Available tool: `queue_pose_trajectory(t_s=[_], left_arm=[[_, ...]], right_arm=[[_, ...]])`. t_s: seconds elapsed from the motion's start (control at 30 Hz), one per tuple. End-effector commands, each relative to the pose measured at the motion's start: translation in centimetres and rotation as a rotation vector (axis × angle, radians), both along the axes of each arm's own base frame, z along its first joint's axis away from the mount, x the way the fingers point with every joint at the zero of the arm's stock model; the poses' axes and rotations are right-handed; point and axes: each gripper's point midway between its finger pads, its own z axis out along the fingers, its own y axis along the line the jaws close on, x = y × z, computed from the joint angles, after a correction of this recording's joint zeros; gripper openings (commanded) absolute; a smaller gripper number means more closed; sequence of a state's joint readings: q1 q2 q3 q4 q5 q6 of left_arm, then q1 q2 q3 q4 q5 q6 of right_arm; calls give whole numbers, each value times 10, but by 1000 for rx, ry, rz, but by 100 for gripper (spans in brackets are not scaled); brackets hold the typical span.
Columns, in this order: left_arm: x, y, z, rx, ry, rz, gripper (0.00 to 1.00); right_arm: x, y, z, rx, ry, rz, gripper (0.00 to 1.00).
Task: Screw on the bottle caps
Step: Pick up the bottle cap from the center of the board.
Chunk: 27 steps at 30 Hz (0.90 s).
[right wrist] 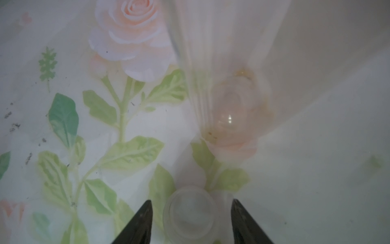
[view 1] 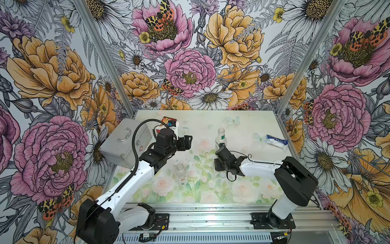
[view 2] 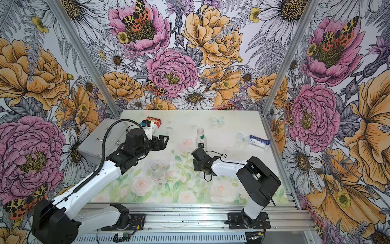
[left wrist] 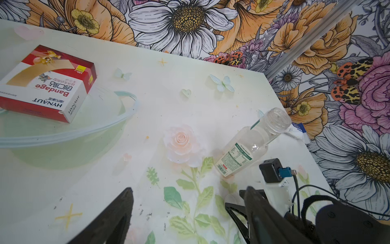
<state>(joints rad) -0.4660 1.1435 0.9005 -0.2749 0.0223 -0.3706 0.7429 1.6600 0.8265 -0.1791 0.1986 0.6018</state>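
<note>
Both top views look down on the whole table (view 1: 249,126); wrist views face it closely.

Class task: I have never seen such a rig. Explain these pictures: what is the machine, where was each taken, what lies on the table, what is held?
A robot with two arms stands at a flowery table; each arm ends in a two-fingered gripper. Two pictures look down on the scene; two come from wrist cameras. Standing uncapped are a clear bottle with a white-and-green label and a clear bottle with a red-and-white label. A silver metal case, a red cardboard bandage box and a blue-and-white packet lie nearby. Nothing is held: the left gripper is open; the right gripper is open around a small round white cap on the table.
</note>
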Motion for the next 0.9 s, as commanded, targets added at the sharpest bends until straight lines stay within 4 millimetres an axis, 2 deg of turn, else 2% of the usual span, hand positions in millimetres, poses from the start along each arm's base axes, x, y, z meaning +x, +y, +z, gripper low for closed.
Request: queue_pose_trajectory(t_s=[0.0, 0.17, 0.33, 0.73, 0.87], left_arm=[[-1, 2, 23, 0, -59, -14, 83], [-3, 1, 23, -1, -61, -24, 83], [-4, 1, 20, 1, -54, -27, 83], [-6, 3, 21, 9, -67, -26, 83], [-8, 3, 20, 19, -74, -38, 83]], right_arm=[[2, -1, -3, -5, -23, 4, 57], [1, -2, -3, 0, -27, 8, 57], [5, 7, -4, 64, -62, 12, 55], [5, 7, -14, 50, -56, 1, 43], [2, 9, -11, 32, -56, 15, 38]])
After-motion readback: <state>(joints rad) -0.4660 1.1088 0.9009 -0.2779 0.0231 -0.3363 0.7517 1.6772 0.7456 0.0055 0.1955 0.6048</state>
